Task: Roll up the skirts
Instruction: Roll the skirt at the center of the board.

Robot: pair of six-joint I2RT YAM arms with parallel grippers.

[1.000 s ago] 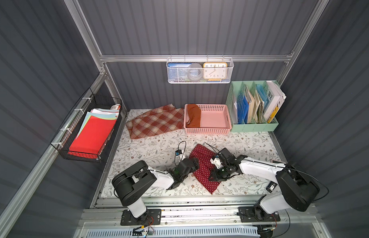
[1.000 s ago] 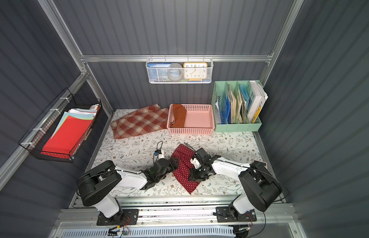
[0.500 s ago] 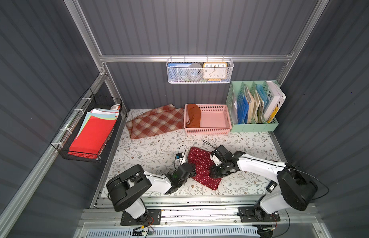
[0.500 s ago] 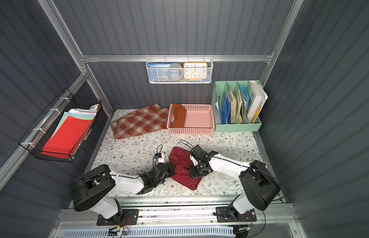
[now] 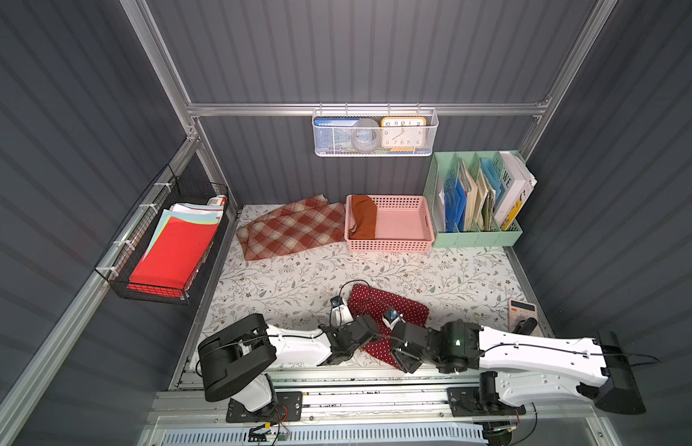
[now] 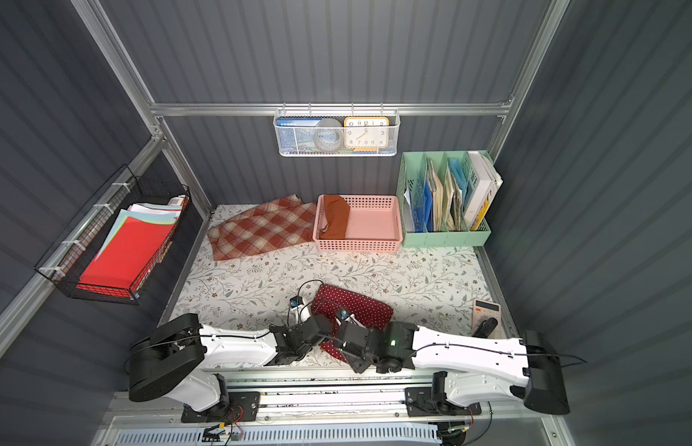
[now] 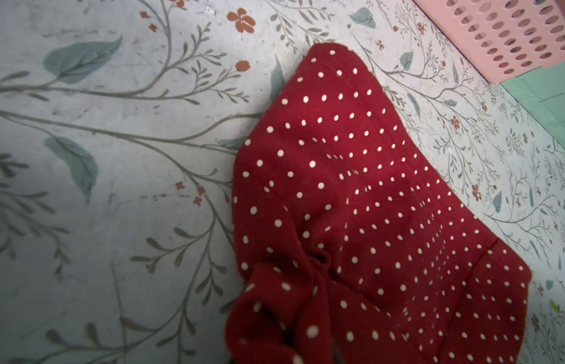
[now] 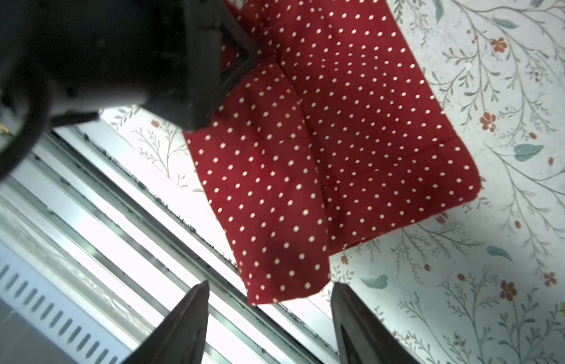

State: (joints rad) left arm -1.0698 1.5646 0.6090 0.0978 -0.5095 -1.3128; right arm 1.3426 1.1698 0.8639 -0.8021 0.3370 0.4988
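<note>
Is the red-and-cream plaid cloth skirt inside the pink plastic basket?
No, the red-and-cream plaid cloth skirt lies spread on the floral table, just outside the pink plastic basket.

The dotted skirt (image 5: 390, 309) is dark red with small white dots in regular rows. The plaid skirt (image 5: 294, 228) has rust-red and cream checks. The third skirt (image 5: 364, 220) is plain rust-orange, and its basket (image 5: 389, 245) is pink. The surface (image 5: 298, 278) is pale, almost white, printed with grey-green twigs and leaves and small brown-red flowers. The file holder (image 5: 475, 239) is mint green. The top paper sheet (image 5: 170, 251) is bright red, its wire rack (image 5: 151, 295) black.
</note>
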